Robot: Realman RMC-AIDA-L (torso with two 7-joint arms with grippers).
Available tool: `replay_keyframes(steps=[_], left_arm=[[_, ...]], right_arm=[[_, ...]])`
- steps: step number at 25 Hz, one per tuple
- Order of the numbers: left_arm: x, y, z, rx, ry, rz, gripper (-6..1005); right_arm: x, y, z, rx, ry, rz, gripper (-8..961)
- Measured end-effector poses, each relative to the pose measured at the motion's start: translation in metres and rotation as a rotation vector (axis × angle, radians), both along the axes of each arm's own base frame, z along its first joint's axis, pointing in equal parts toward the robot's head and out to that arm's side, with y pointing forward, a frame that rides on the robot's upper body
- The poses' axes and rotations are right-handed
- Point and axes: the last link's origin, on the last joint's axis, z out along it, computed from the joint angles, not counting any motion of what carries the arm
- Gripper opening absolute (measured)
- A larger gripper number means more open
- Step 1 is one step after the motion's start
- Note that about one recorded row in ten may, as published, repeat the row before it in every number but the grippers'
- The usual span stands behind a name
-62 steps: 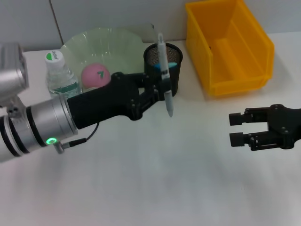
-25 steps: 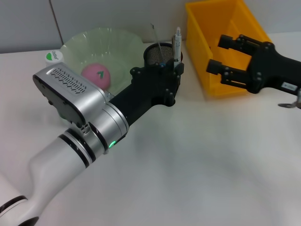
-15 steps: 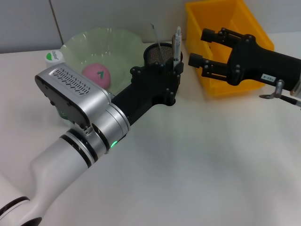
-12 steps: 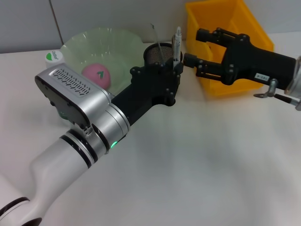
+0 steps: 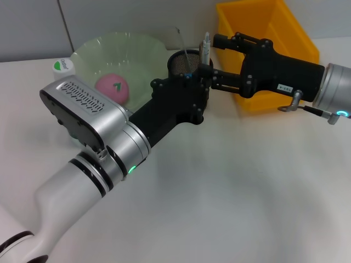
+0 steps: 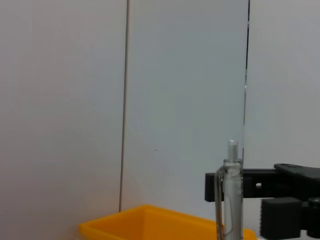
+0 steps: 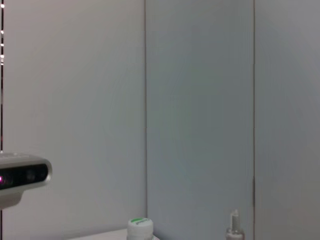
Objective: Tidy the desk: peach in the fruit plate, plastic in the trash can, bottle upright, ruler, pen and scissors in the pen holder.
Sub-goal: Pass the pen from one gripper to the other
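My left gripper [image 5: 203,82] is at the black mesh pen holder [image 5: 180,61] and is shut on the clear pen [image 5: 204,48], which stands upright at the holder's right rim. The pen also shows in the left wrist view [image 6: 228,200]. My right gripper [image 5: 217,58] is open just right of the holder, its fingertips beside the pen's top. A thin clear ruler [image 5: 181,43] sticks up from the holder. The pink peach [image 5: 112,87] lies in the green fruit plate [image 5: 137,52]. The bottle [image 5: 62,66] stands upright behind my left arm. Scissors and plastic are out of view.
The yellow bin [image 5: 274,24] stands at the back right, behind my right arm; it also shows in the left wrist view [image 6: 150,220]. My left arm crosses the table from the front left. A grey wall runs along the back.
My right gripper has swung left and back from in front of the yellow bin to beside the pen holder. Earlier my left gripper carried the pen to the holder; it has since stayed still.
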Motion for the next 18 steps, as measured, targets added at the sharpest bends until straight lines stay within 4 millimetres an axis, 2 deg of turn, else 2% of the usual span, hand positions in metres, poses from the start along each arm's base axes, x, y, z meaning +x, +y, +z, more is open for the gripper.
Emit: replay_keyframes(steps=[8, 16, 18], left_arm=[[-0.0004, -0.0023, -0.0015, 0.000, 0.009, -0.009, 186], [-0.0003, -0.0030, -0.0019, 0.010, 0.025, -0.024, 189], [-0.0003, -0.0030, -0.0019, 0.010, 0.025, -0.024, 190]], right_arm=[[-0.0020, 0.0026, -0.0005, 0.015, -0.004, 0.004, 758], [-0.0045, 0.0005, -0.0070, 0.014, 0.009, 0.022, 663], [-0.0046, 0.0004, -0.0071, 0.014, 0.009, 0.022, 566]])
